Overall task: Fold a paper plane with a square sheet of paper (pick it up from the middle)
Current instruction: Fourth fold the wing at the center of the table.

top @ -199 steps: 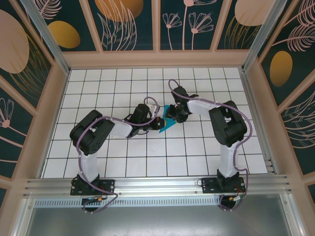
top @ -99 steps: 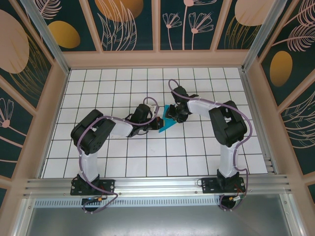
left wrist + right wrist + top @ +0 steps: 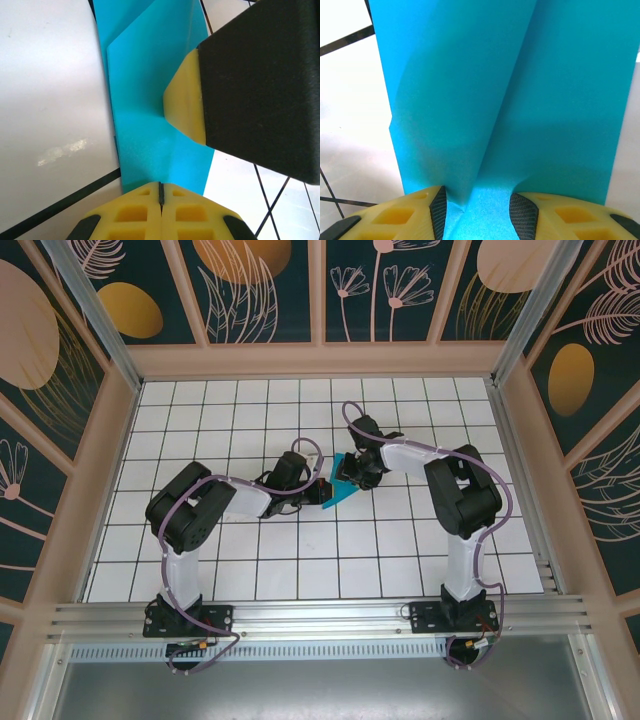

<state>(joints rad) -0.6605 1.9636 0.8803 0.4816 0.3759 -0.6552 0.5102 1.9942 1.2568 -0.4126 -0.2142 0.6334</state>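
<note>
Guess I'm pinning the paper (image 3: 150, 100) to the table (image 3: 50, 75) with left gripper (image 3: 161, 192) shut so right gripper's (image 3: 477, 210) parted jaws straddle the fold (image 3: 490, 125).

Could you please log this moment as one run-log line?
paper: creased, layered | left gripper: shut at paper edge | right gripper: open, straddling fold

Your left arm (image 3: 190, 512) reaches from the lower left toward the middle of the top view, elbow bent and wrist low. The left fingers (image 3: 135, 217) are pressed flat together, with no gap at the seam. Your right arm (image 3: 462, 490) arcs in from the right, wrist turned down. The right fingers (image 3: 395, 220) stand partly apart, one tip just beside the left pair.
</note>
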